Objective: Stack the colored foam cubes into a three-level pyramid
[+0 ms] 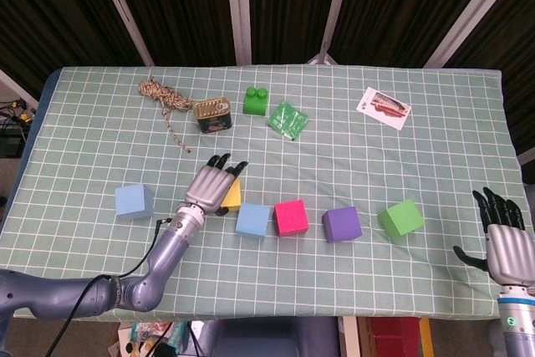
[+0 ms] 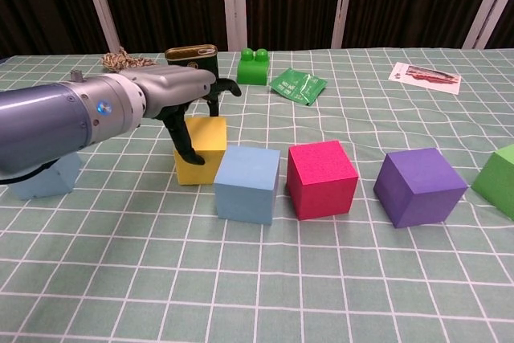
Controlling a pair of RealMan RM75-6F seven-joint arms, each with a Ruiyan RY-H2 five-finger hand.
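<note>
**Yellow cube held at the row of cubes, base level unfinished**

Head view: The left hand (image 1: 213, 186) is seen wrapped over the yellow cube (image 1: 232, 196), which sits just behind and left of the nearer light blue cube (image 1: 252, 219). That cube is set close against the pink cube (image 1: 291, 217); the purple cube (image 1: 341, 223) and green cube (image 1: 400, 217) lie further toward the right edge of the surface (image 1: 435, 165), with gaps between them. A second light blue cube (image 1: 134, 201) stands well apart toward the left edge. The right hand (image 1: 506, 244) is held at the near right corner, fingers spread, with nothing in it. A rope coil (image 1: 159, 94), a tin can (image 1: 212, 114), a green toy brick (image 1: 255, 100), a green packet (image 1: 287, 119) and a card (image 1: 384, 107) lie along the far side.

Chest view: The left hand (image 2: 173, 94) is shown with thumb down the front face and fingers over the top of the yellow cube (image 2: 201, 150), so the cube is taken as gripped. It rests on the cloth and is not lifted. It appears to touch or nearly touch the light blue cube (image 2: 247, 183).

Risk: soft foam may be squeezed and slip or twist in the grip. If the yellow cube is dragged, the neighbouring cubes could be nudged out of line, leaving an uneven base for the upper levels.
</note>
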